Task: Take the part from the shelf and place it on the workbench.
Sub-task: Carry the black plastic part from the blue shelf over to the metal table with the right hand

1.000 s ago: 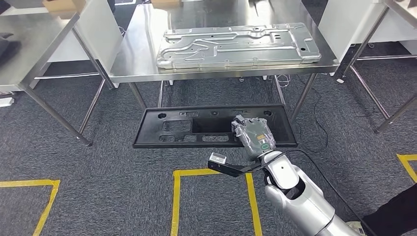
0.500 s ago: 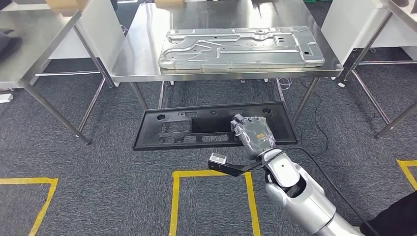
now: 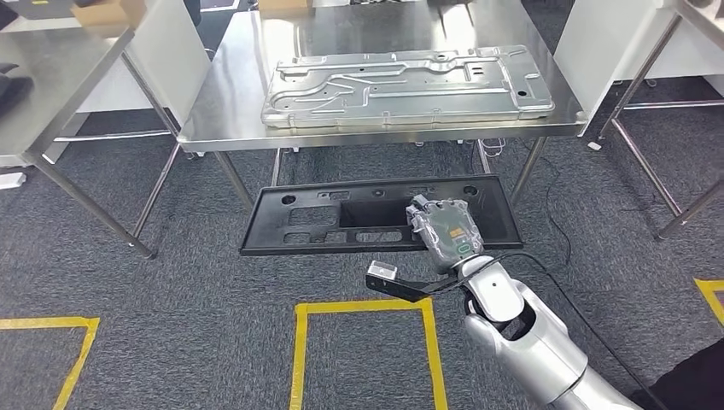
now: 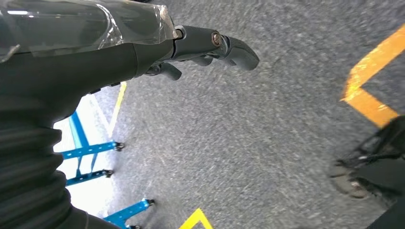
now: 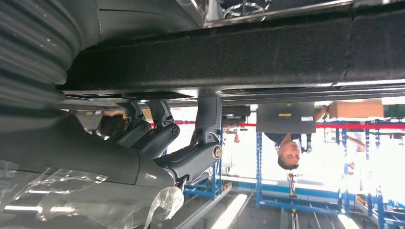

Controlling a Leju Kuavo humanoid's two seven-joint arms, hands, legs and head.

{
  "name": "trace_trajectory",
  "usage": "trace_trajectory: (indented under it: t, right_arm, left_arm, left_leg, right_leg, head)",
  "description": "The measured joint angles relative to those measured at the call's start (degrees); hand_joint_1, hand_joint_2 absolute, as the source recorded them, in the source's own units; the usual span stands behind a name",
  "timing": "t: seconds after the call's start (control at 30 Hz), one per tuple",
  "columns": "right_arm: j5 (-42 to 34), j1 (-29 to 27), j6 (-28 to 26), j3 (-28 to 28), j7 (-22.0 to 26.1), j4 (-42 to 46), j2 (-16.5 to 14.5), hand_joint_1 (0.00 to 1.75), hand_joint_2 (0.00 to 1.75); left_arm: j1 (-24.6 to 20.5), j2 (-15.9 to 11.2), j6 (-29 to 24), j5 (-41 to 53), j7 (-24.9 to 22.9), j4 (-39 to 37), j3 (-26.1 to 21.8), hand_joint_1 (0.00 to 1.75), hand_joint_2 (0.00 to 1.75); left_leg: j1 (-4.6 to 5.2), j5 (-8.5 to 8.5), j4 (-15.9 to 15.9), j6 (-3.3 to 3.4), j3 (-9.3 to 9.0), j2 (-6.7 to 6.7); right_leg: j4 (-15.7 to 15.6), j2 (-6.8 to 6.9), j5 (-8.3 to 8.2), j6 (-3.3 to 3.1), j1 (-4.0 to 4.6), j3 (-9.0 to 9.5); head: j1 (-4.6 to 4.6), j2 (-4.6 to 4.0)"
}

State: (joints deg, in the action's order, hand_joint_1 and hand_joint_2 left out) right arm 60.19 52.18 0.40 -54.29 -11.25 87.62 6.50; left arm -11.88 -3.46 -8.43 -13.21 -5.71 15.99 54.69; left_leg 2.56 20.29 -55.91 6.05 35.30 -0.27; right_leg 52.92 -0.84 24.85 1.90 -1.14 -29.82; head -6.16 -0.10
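The part is a long black plastic panel (image 3: 265, 229) with several cut-outs. It hangs level above the carpet, in front of and lower than the steel workbench (image 3: 222, 111). My right hand (image 3: 446, 231) grips the panel at its near edge, right of the middle. In the right wrist view the fingers (image 5: 181, 152) curl up against the panel's edge (image 5: 239, 52). A large pressed metal plate (image 3: 401, 85) lies across the workbench top. My left hand (image 4: 210, 45) hangs over the carpet and holds nothing, its fingers slightly bent.
A second steel table (image 3: 51, 77) with a cardboard box (image 3: 102, 13) stands at the left, and another table's legs (image 3: 674, 205) at the right. Yellow floor tape (image 3: 363, 306) marks a square below my hand. A person (image 5: 289, 152) stands far off among blue racks.
The whole picture has shifted a little, so the camera has moved. My right hand keeps its hold on the black panel, which now sits slightly nearer the workbench legs.
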Motion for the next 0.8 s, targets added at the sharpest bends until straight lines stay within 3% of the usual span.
trace_trajectory:
  t: [0.03, 0.07, 0.17, 0.2, 0.23, 0.3, 0.33, 0.37, 0.4, 0.43, 0.5, 0.53, 0.63, 0.7, 0.73, 0.8]
  right_arm:
    - [0.0, 0.1, 0.0, 0.0, 0.0, 0.0, 0.0, 1.75, 1.75]
    - [0.0, 0.1, 0.1, 0.0, 0.0, 0.0, 0.1, 1.75, 1.75]
    - [0.0, 0.2, 0.2, -0.1, -0.1, 0.1, 0.1, 1.75, 1.75]
    - [0.0, 0.3, 0.2, -0.1, -0.1, 0.2, 0.1, 1.75, 1.75]
    - [0.0, 0.4, 0.2, -0.1, -0.1, 0.2, 0.1, 1.75, 1.75]
    - [0.0, 0.3, 0.3, -0.2, -0.1, 0.2, 0.2, 1.75, 1.75]
    - [0.1, 0.1, 0.4, -0.3, -0.1, 0.2, 0.2, 1.75, 1.75]
    - [0.2, -0.1, 0.6, -0.4, -0.1, 0.2, 0.3, 1.75, 1.75]
    - [0.3, -0.2, 0.8, -0.4, -0.1, 0.2, 0.4, 1.75, 1.75]
    - [0.4, -0.2, 0.9, -0.4, -0.1, 0.2, 0.4, 1.75, 1.75]
    - [0.5, -0.1, 1.2, -0.5, -0.1, 0.3, 0.5, 1.75, 1.75]
    - [0.6, 0.0, 1.4, -0.5, -0.1, 0.3, 0.5, 1.75, 1.75]
    - [0.8, 0.2, 1.9, -0.6, -0.1, 0.3, 0.7, 1.75, 1.75]
    - [0.9, 0.4, 2.0, -0.6, -0.1, 0.5, 0.7, 1.75, 1.75]
    - [0.9, 0.5, 2.1, -0.6, -0.1, 0.5, 0.7, 1.75, 1.75]
    - [0.9, 0.6, 2.2, -0.7, -0.2, 0.6, 0.7, 1.75, 1.75]
  left_arm:
    - [-0.1, -0.1, -0.1, 0.0, 0.0, 0.0, 0.0, 0.00, 1.75]
    - [-0.1, -0.1, -0.2, 0.0, 0.0, 0.0, 0.0, 0.00, 1.75]
    - [-0.2, 0.0, -0.3, 0.0, -0.1, 0.0, 0.0, 0.00, 1.75]
    - [-0.2, 0.0, -0.3, 0.0, -0.1, 0.0, 0.0, 0.00, 1.75]
    - [-0.2, 0.1, -0.3, 0.0, -0.1, 0.0, 0.0, 0.00, 1.75]
    - [-0.1, 0.2, -0.3, 0.0, -0.1, 0.0, 0.0, 0.00, 1.75]
    - [0.0, 0.3, -0.3, 0.0, -0.1, 0.0, 0.0, 0.00, 1.75]
    - [0.1, 0.3, -0.3, 0.0, -0.1, 0.0, 0.0, 0.00, 1.75]
    - [0.2, 0.4, -0.3, 0.0, -0.1, 0.0, 0.0, 0.00, 1.75]
    - [0.3, 0.4, -0.3, 0.0, -0.1, 0.0, 0.0, 0.00, 1.75]
    - [0.3, 0.4, -0.3, 0.0, -0.1, 0.0, 0.0, 0.00, 1.75]
    - [0.3, 0.4, -0.3, 0.0, -0.1, 0.0, 0.0, 0.00, 1.75]
    - [0.3, 0.3, -0.5, 0.0, 0.0, 0.0, 0.0, 0.00, 1.75]
    - [0.4, 0.3, -0.6, 0.0, 0.1, 0.0, 0.0, 0.00, 1.75]
    - [0.4, 0.3, -0.6, 0.0, 0.1, 0.0, 0.0, 0.00, 1.75]
    - [0.5, 0.3, -0.7, 0.0, 0.3, 0.0, 0.0, 0.00, 1.75]
  left_leg:
    - [0.64, -1.07, 3.0, 0.87, -1.38, 0.09]
    - [1.12, -1.36, 4.6, 1.18, -2.15, 0.18]
    - [0.79, -1.15, 6.0, 0.54, -3.19, 0.34]
    - [0.54, -1.14, 6.3, 0.54, -3.61, 0.34]
    - [0.32, -1.09, 6.6, 0.54, -3.98, 0.33]
    - [0.24, -0.72, 6.5, 0.74, -4.27, 0.19]
    - [0.21, -0.50, 6.5, 0.73, -4.43, 0.09]
    - [0.17, -0.24, 6.5, 0.66, -4.66, -0.01]
    - [0.11, 0.09, 6.3, 0.51, -4.96, -0.10]
    - [0.04, 0.50, 6.1, 0.31, -5.31, -0.16]
    - [0.10, 1.57, 5.4, -0.22, -5.78, -0.23]
    - [0.22, 2.05, 5.1, -0.42, -5.91, -0.24]
    - [0.44, 2.80, 4.8, -0.70, -6.06, -0.25]
    - [0.26, 4.08, 2.8, -1.45, -5.31, -0.20]
    - [-0.11, 5.55, -0.3, -2.09, -3.87, -0.16]
    - [-1.23, 9.13, -9.4, -3.39, 0.95, -0.09]
  right_leg:
    - [-0.3, -0.04, 0.11, -0.03, 0.18, 0.33]
    - [-0.4, -0.07, 0.27, -0.06, 0.31, 0.50]
    - [0.0, 0.15, 1.21, 0.21, 0.67, 0.67]
    - [1.5, 0.22, 2.20, 0.38, 0.75, 0.10]
    - [4.6, 0.26, 3.80, 0.52, 0.81, -1.32]
    - [13.5, 0.29, 7.39, 0.81, 0.69, -6.10]
    - [17.0, 0.32, 8.25, 1.03, 0.57, -8.32]
    - [18.2, 0.34, 7.83, 1.29, 0.46, -9.50]
    - [16.9, 0.37, 6.16, 1.53, 0.37, -9.43]
    - [13.4, 0.42, 3.65, 1.75, 0.26, -8.23]
    - [4.8, 0.46, -0.91, 2.01, -0.02, -4.67]
    - [2.0, 0.42, -1.98, 1.82, -0.14, -3.41]
    - [0.2, 0.31, -2.03, 0.69, -0.30, -2.39]
    - [0.1, 0.37, -1.83, 0.19, -0.69, -2.07]
    - [0.0, 0.41, -1.72, -0.03, -0.92, -1.88]
    - [0.0, 0.47, -1.43, -0.21, -1.05, -1.65]
  head:
    - [-0.01, 0.00]
    - [-0.02, 0.00]
    - [-0.04, 0.01]
    - [-0.02, 0.01]
    - [-0.02, 0.02]
    - [0.01, 0.02]
    - [0.01, 0.01]
    - [0.02, 0.01]
    - [0.02, 0.01]
    - [0.02, 0.01]
    - [0.03, 0.01]
    - [0.03, 0.01]
    - [0.04, 0.00]
    - [0.03, 0.01]
    - [0.02, 0.01]
    - [0.02, 0.00]
